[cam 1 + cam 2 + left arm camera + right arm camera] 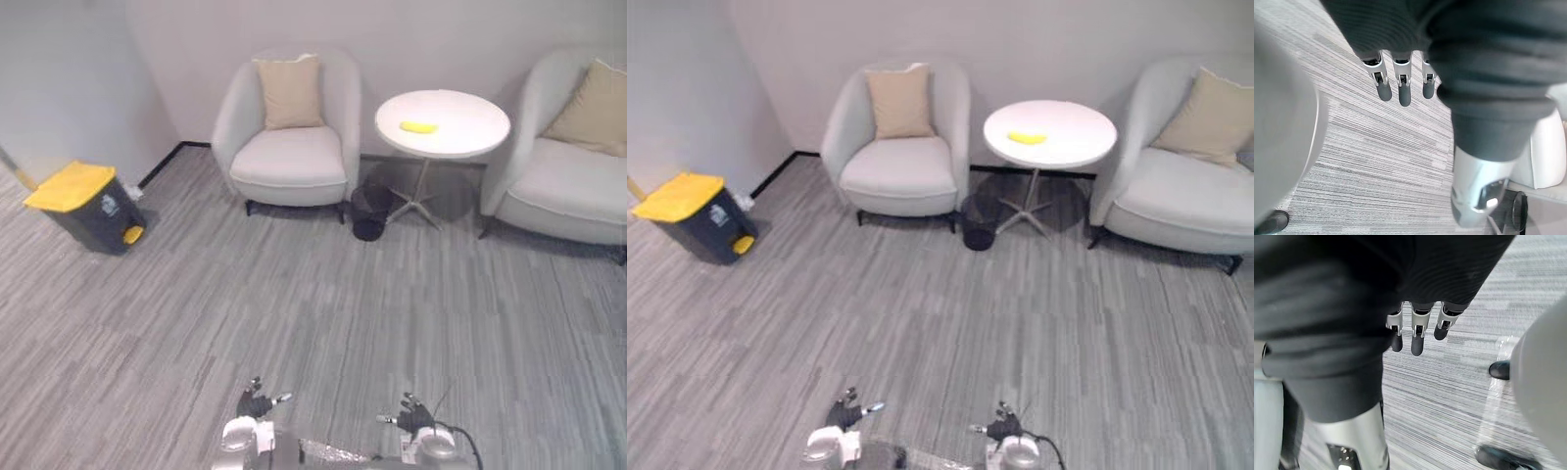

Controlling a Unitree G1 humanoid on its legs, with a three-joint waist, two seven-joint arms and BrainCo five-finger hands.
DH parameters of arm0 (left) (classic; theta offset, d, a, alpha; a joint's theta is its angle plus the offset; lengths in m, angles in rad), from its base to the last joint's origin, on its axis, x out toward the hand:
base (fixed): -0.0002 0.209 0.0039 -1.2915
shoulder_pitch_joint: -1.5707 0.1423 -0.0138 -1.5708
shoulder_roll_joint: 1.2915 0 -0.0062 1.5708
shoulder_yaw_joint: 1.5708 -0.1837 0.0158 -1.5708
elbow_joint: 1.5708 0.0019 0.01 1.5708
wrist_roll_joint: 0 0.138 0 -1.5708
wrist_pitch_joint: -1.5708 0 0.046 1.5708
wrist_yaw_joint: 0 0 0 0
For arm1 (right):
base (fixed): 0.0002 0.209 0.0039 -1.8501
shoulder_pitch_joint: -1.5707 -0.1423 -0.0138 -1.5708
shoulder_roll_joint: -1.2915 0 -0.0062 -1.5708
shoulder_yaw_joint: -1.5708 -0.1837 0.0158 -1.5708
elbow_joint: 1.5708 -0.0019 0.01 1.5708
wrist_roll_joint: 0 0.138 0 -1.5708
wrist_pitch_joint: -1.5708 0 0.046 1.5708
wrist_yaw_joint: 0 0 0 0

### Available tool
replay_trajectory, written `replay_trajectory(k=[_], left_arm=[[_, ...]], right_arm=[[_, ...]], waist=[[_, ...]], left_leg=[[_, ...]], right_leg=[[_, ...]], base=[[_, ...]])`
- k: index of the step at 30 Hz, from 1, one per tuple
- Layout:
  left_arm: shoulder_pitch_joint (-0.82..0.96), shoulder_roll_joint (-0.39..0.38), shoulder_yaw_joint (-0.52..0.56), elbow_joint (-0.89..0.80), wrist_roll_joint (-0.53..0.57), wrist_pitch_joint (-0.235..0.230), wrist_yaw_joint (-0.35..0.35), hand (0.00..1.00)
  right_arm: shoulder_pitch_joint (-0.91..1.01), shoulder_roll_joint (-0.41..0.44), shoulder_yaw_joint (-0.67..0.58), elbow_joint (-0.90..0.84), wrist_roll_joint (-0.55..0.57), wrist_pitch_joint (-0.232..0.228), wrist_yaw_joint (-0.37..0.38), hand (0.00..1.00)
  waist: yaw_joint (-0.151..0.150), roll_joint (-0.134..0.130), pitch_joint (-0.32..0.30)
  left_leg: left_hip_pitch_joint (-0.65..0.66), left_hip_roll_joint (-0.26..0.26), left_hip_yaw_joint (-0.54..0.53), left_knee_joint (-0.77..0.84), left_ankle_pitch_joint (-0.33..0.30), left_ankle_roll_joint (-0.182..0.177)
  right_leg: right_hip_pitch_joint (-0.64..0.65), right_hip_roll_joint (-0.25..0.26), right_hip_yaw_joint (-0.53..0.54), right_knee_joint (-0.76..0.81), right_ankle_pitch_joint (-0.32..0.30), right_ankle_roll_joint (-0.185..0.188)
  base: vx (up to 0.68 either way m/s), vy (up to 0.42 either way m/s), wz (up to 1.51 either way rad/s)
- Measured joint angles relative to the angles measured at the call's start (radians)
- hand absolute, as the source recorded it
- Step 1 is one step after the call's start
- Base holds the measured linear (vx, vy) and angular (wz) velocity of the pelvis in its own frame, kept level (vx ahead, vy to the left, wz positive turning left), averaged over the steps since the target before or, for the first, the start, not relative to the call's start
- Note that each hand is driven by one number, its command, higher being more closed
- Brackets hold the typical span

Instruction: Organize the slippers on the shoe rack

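Against the far wall stands a round white table (443,122) on a thin metal stem, with a small yellow object (418,126) lying on its top. To the table's left sits a pale armchair (294,162) with a beige cushion (290,92) propped against its back. To the table's right, a second armchair (558,186) carries a like cushion of its own. A black wastebasket (370,211) stands on the grey striped carpet (313,313) just beside the table's foot, on its near left side. Well to the table's left, by the side wall, is a dark bin (86,201) with a yellow lid. Much nearer than the table, low over the carpet, the left hand (255,401) and the right hand (413,416) hang apart from each other. The left hand's fingers (1404,93) are straight and loose, clasping nothing, and the right hand's fingers (1417,345) are the same. Where the slippers are I cannot tell.
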Motion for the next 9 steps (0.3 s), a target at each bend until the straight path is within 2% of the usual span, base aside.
replay_trajectory(k=[2, 6, 9], left_arm=[[0.007, 0.007, -0.009, 0.01, 0.001, 0.0, -0.002, 0.0], [-0.01, 0.003, -0.036, 0.048, 0.002, -0.001, -0.007, 0.0], [-0.011, 0.002, -0.037, 0.061, 0.002, -0.001, -0.007, 0.0]], right_arm=[[0.02, 0.027, -0.008, 0.0, 0.0, 0.0, 0.0, 0.0], [0.03, 0.027, -0.036, 0.005, 0.004, -0.002, 0.001, 0.0], [0.026, 0.021, -0.066, 0.024, 0.01, -0.007, 0.0, 0.0]], waist=[[-0.006, -0.047, -0.033], [-0.006, -0.053, -0.042], [-0.007, -0.039, -0.049]], left_leg=[[0.068, -0.029, 0.036, -0.099, 0.026, 0.016], [0.118, -0.044, 0.056, -0.147, 0.03, 0.017], [0.134, -0.043, 0.066, -0.16, 0.03, 0.017]], right_leg=[[-0.001, -0.038, -0.001, -0.012, -0.012, 0.013], [0.034, -0.054, -0.008, -0.041, -0.012, 0.014], [0.042, -0.054, -0.013, -0.052, -0.012, 0.014]], base=[[0.27, 0.095, -0.38], [0.18, 0.056, -0.17], [0.08, -0.005, -0.09]])
